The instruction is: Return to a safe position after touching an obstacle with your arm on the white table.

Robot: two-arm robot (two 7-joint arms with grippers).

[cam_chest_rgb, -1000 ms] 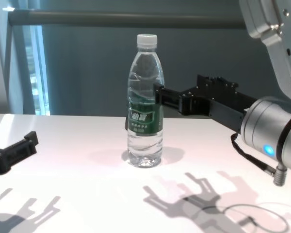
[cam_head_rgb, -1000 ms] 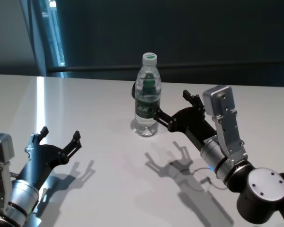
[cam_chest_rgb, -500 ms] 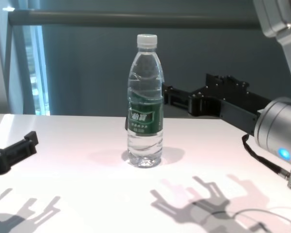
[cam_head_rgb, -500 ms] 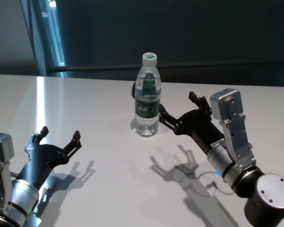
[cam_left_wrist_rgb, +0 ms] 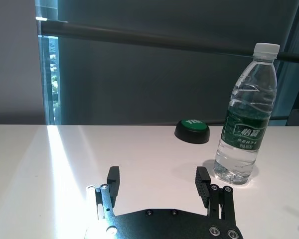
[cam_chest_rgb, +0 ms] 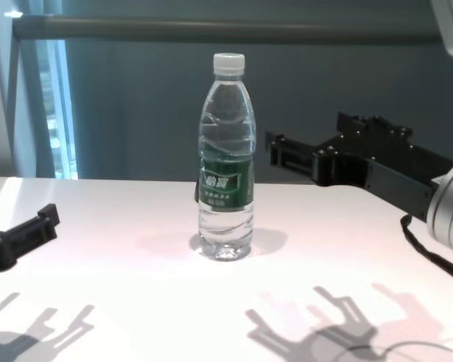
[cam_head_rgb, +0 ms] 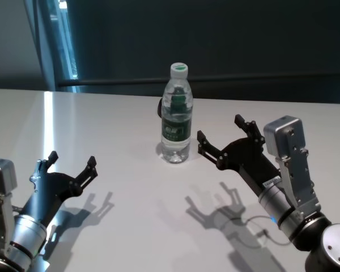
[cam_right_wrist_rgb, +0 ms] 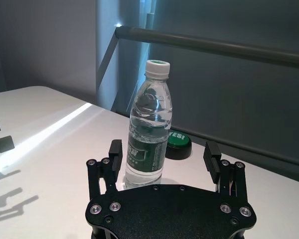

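Right gripper (cam_head_rgb: 225, 137) fingers spread wide, empty, just right of the upright bottle (cam_head_rgb: 175, 115), apart. Left gripper (cam_head_rgb: 71, 162) fingers wide open, empty, parked near-left over the bench (cam_head_rgb: 119, 226).

We count one tall clear plastic water bottle (cam_head_rgb: 176, 116) with a white screw cap and a dark green label band. We count one round green push button on a black base (cam_left_wrist_rgb: 192, 131). We count one smooth white worktop (cam_head_rgb: 130, 215) carrying both. We count two black grippers, the left gripper (cam_head_rgb: 72, 164) and the right gripper (cam_head_rgb: 226, 134), each with two jaws spread apart.
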